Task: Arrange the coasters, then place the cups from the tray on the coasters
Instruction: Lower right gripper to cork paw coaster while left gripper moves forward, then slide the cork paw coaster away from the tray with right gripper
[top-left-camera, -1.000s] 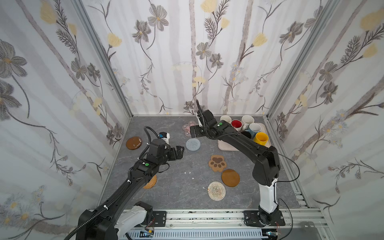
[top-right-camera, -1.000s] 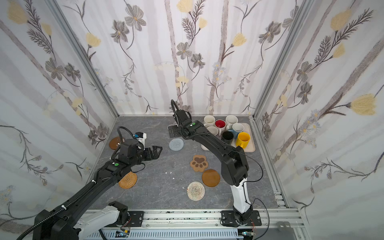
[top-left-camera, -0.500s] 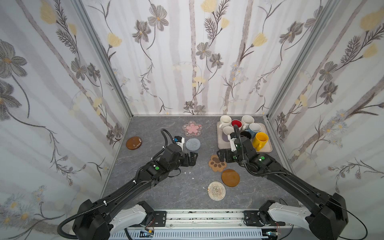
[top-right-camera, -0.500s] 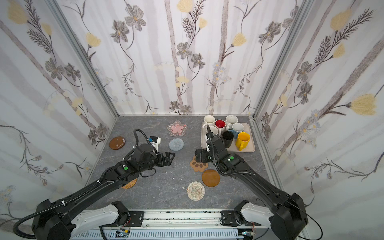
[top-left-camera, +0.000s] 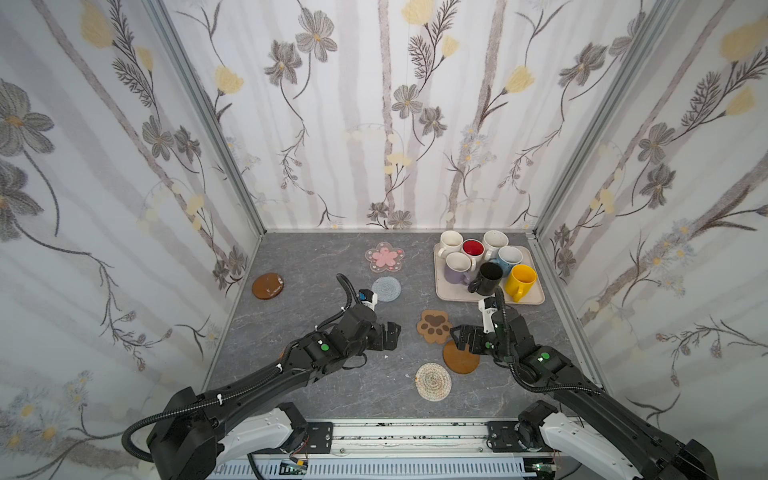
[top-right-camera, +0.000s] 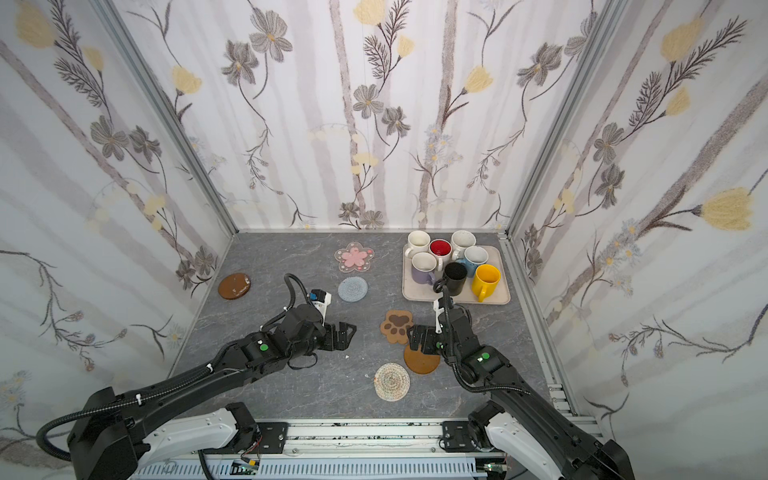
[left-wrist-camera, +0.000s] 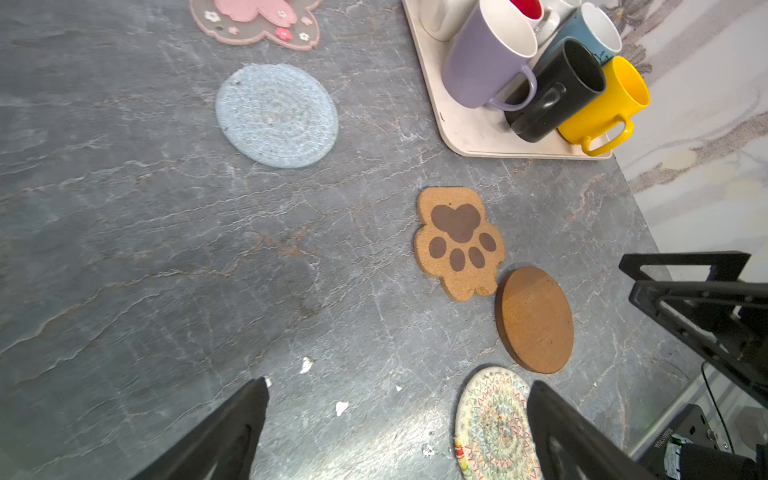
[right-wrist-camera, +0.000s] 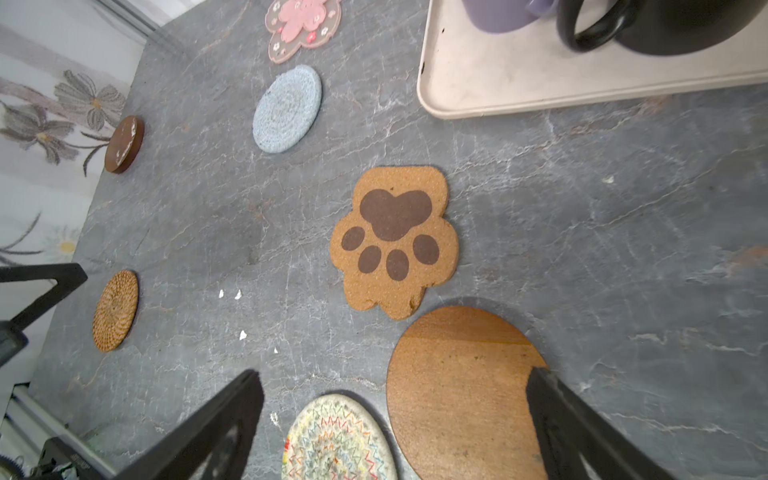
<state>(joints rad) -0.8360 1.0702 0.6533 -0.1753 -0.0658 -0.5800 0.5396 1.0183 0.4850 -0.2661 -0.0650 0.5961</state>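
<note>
**Both Grippers Open and Empty; Coasters on Table, Cups on Tray**

**Grippers.** The left gripper (top-left-camera: 392, 333) hangs over the bare middle of the grey table (top-left-camera: 316, 257). Its jaws are spread wide and hold nothing. The right gripper (top-left-camera: 458, 337) faces it, jaws equally wide and empty, above the edge of a brown disc (top-left-camera: 462, 360). Whether it touches the disc cannot be told.

**Coasters.**
- The paw coaster (top-left-camera: 434, 327) lies just beside that brown disc, on its far side.
- The pale woven round (top-left-camera: 433, 381) lies just beside the disc, on its near side.
- The grey-blue round (top-left-camera: 386, 289) lies mid-table.
- The pink flower coaster (top-left-camera: 384, 257) lies near the grey-blue round, toward the back wall.
- The second brown disc (top-left-camera: 268, 285) lies well apart, by the left wall.
- The orange rattan round (right-wrist-camera: 115, 311) shows in the right wrist view. In both top views the left arm covers it.

**Tray and cups.** The tray (top-left-camera: 453, 296) sits in the far right corner. Seven cups stand upright on it, crowded together:
- back row: the cream cup (top-left-camera: 451, 241), the red-lined cup (top-left-camera: 473, 248) and the second cream cup (top-left-camera: 495, 240);
- behind the front row: the light blue cup (top-left-camera: 510, 255);
- front row: the lavender cup (top-left-camera: 457, 266), the black cup (top-left-camera: 490, 276) and the yellow cup (top-left-camera: 523, 278).
</note>
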